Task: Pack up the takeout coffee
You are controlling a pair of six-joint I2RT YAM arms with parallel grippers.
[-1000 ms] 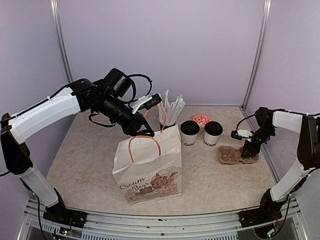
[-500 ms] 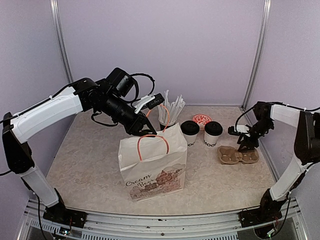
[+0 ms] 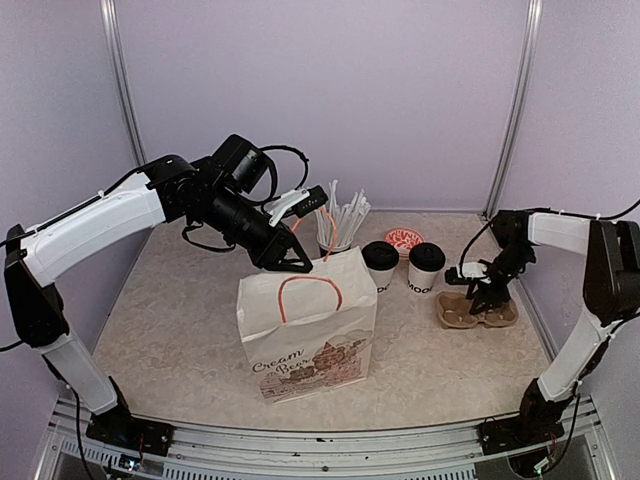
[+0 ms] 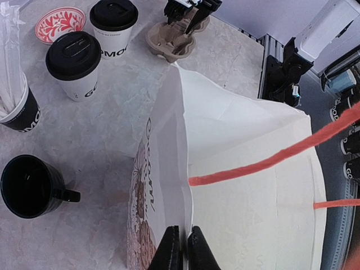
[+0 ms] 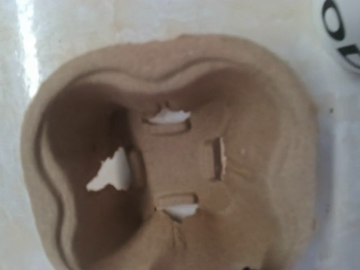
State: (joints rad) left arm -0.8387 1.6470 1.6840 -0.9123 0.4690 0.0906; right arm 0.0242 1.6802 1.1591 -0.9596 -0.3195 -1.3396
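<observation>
Two white takeout coffee cups with black lids (image 3: 379, 268) (image 3: 426, 268) stand side by side behind the bag; the left wrist view shows them too (image 4: 76, 64) (image 4: 114, 25). The white paper bag (image 3: 310, 330) stands upright with its mouth open (image 4: 242, 169). My left gripper (image 3: 300, 265) (image 4: 184, 247) is shut on the bag's back rim, one finger on each side of the paper. A brown pulp cup carrier (image 3: 478, 312) (image 5: 264, 185) lies right of the cups. My right gripper (image 3: 487, 292) (image 4: 188, 17) is down on it, fingers apart; they do not show in the right wrist view.
A black cup of white straws (image 3: 335, 235) (image 4: 17, 112) stands behind the bag. A squat black mug (image 4: 28, 185) sits behind the bag, hidden in the top view. A red-patterned dish (image 3: 404, 239) lies behind the cups. Enclosure walls are close at the right.
The bag has shifted right and stands straighter, still pinched by my left gripper. My right gripper has moved left over the carrier, which has stayed put.
</observation>
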